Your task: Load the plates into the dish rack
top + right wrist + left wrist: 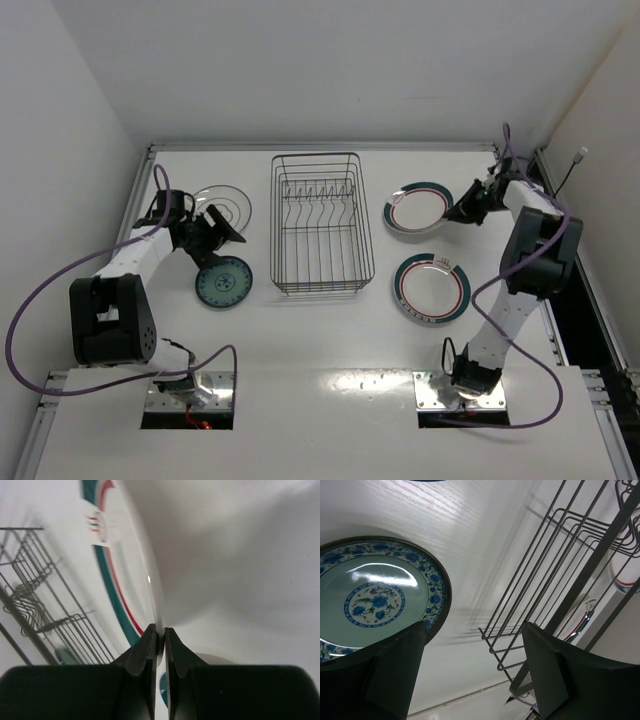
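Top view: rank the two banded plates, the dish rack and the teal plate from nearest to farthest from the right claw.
1. Far banded plate, rim pinched in the right claw.
2. Near banded plate, right side, toward the bases.
3. Dish rack, centre.
4. Teal plate, left side.

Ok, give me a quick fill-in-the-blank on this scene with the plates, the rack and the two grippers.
1. The right gripper is ____ on the rim of the far banded plate.
2. The left gripper hangs ____, holding nothing.
3. The teal plate lies on the ____ arm's side of the dish rack.
Missing words: shut; open; left.
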Motion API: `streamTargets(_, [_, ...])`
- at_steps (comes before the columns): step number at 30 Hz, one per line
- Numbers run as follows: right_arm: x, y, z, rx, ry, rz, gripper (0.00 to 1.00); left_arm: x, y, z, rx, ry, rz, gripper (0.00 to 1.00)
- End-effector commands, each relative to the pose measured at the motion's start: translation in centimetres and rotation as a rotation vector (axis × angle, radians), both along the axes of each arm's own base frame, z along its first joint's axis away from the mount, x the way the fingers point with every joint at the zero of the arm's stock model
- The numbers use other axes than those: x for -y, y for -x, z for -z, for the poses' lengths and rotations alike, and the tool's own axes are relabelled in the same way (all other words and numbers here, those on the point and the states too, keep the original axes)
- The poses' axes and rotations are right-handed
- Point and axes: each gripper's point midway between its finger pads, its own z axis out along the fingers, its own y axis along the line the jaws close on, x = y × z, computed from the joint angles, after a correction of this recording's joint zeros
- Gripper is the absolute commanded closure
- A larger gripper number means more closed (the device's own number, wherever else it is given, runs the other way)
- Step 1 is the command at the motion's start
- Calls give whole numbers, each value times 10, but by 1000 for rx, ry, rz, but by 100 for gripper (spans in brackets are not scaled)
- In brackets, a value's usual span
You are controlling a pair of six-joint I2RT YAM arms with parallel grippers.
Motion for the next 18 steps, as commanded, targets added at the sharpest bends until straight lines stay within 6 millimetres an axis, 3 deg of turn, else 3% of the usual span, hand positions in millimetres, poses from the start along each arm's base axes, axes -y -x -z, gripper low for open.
streamTargets(1, [4,-47,-141,353,195,102,100,0,-2,-20,51,-31,28,26])
streamTargets(2, [-6,-50,-158,388,218,101,100,0,-1,-21,45,-31,29,26])
streamTargets(4, [-6,-56,-192,442,294,147,100,-2,-1,-22,51,-50,42,26])
streamTargets(5, [-20,-63,-216,486,312,133,100,-2,1,-21,39,-49,42,26])
streamTargets(8, [-32,-63,-249,514,402,138,100,-3,1,-23,47,-59,57,26])
streamTargets(9, [-50,-65,-250,519,424,102,100,-3,1,-23,47,-59,57,26])
streamTargets(11, [-61,-63,-261,512,484,102,100,-3,1,-23,47,-59,57,26])
streamTargets(15, [-110,-57,-250,456,614,18,100,-3,-1,-26,56,-60,57,26])
streamTargets(18, [-122,-49,-246,420,693,12,100,-3,-2,-28,59,-65,64,26])
